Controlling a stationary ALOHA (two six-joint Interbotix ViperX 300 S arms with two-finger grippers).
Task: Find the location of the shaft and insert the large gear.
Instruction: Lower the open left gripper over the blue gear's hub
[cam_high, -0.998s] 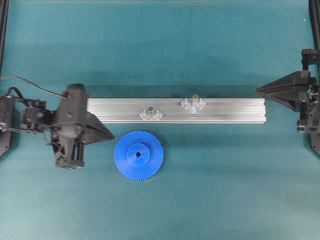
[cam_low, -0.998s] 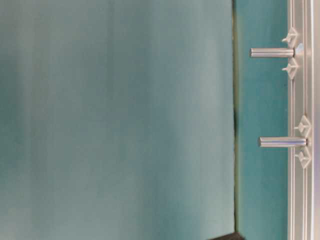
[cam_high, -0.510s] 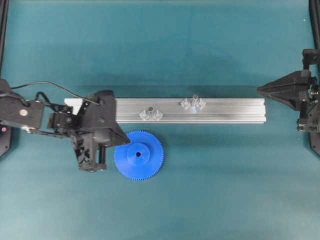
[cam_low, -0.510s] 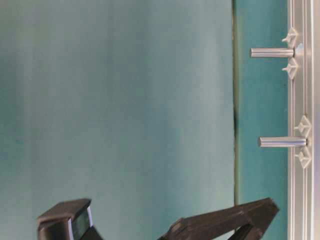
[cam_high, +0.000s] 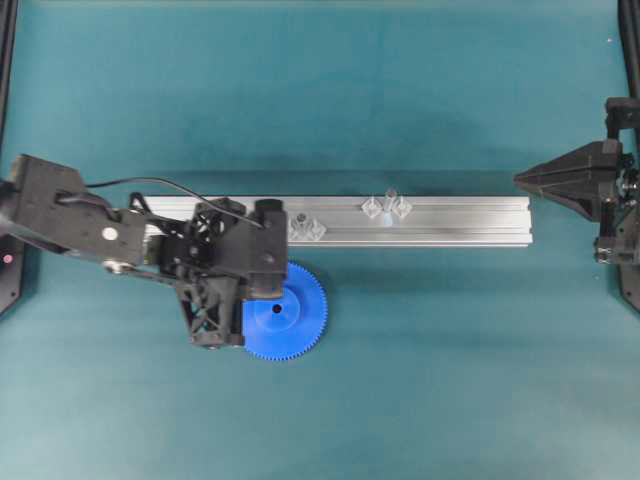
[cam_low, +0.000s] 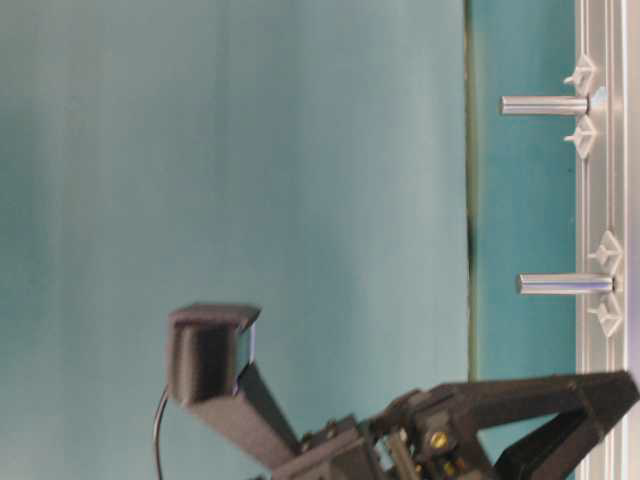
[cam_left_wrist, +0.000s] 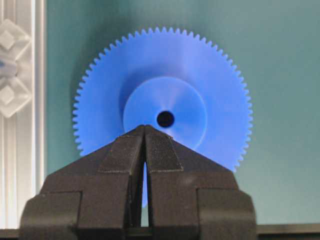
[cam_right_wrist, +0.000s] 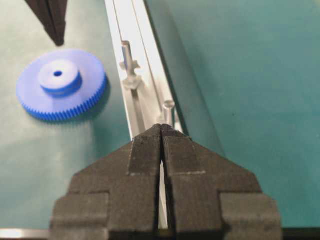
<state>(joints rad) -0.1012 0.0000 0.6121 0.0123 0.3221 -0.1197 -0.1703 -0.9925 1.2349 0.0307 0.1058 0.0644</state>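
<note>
The left gripper (cam_left_wrist: 145, 131) has its jaws pressed together with nothing between them, the tips hanging over the near side of the large gear's hub. The large gear (cam_high: 290, 312) is a bright blue disc with fine teeth all round, a raised round hub and a small centre hole; it lies flat on the teal mat (cam_high: 450, 380), just beside the front edge of the aluminium rail (cam_high: 450, 220). From overhead the left arm covers the gear's left part, so only its right portion shows.

On the rail stand 2 upright pins on clear winged mounts. The shaft (cam_high: 389, 204) is the right one in the overhead view, well apart from the gear; the other pin (cam_high: 300, 222) is close to the arm. Which is taller is hard to judge from above.

Bare mat lies in front of and behind the rail. The right gripper (cam_right_wrist: 161, 129) is also closed and empty, hanging beyond the rail's right end.

The table-level view cuts off the left arm at the bottom edge.
</note>
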